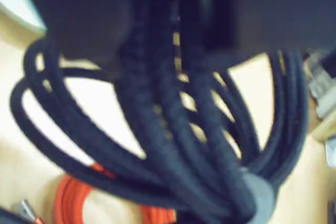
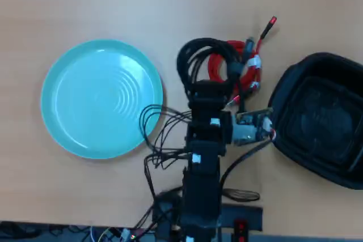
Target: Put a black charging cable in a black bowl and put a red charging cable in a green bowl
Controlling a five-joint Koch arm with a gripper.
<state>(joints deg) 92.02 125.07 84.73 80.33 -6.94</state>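
Under the wrist camera, the black charging cable hung in loose loops from the gripper, whose jaws I judged clamped on the upper strands, though that view was blurred. From overhead, the coil sat at the end of the arm, partly over the red charging cable, which lay on the worktop with its white tie and one plug end pointing away. The black bowl at the right of the overhead view looked empty, and so did the green bowl at the left. As I read it, nothing was delivered yet: the black cable was in hand but not over its bowl, and the red one was not yet picked up, so both placements remained.
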